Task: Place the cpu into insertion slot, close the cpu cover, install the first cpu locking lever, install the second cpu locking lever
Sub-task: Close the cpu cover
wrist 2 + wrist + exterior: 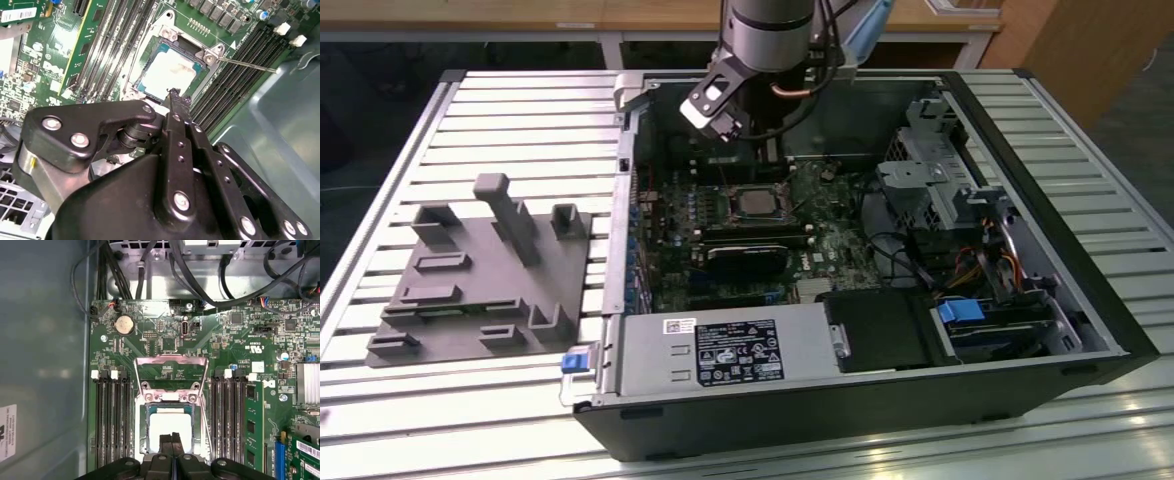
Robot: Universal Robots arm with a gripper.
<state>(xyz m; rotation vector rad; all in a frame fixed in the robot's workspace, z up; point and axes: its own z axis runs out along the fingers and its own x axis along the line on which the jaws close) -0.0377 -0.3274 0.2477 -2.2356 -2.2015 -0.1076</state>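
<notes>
Exterior view: even overhead light. Dim and shadowed inside the case [854, 410], glare streaks on the table [1067, 440] slats nearest the camera. In both wrist views the cpu [170, 72] [170, 422] top is blown out white. Board [165, 345] evenly lit. Gripper [174, 91] body dark, close to the lens and soft, with small highlights on the screws [181, 201]. Case wall [45, 340] has a hazy bluish sheen.

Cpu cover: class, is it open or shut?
Open: in the first wrist view the cpu cover lies folded back, leaving the cpu uncovered in the insertion slot.

A slatted table [520, 110] carries computer case [854, 412], grey fixture [480, 285].
</notes>
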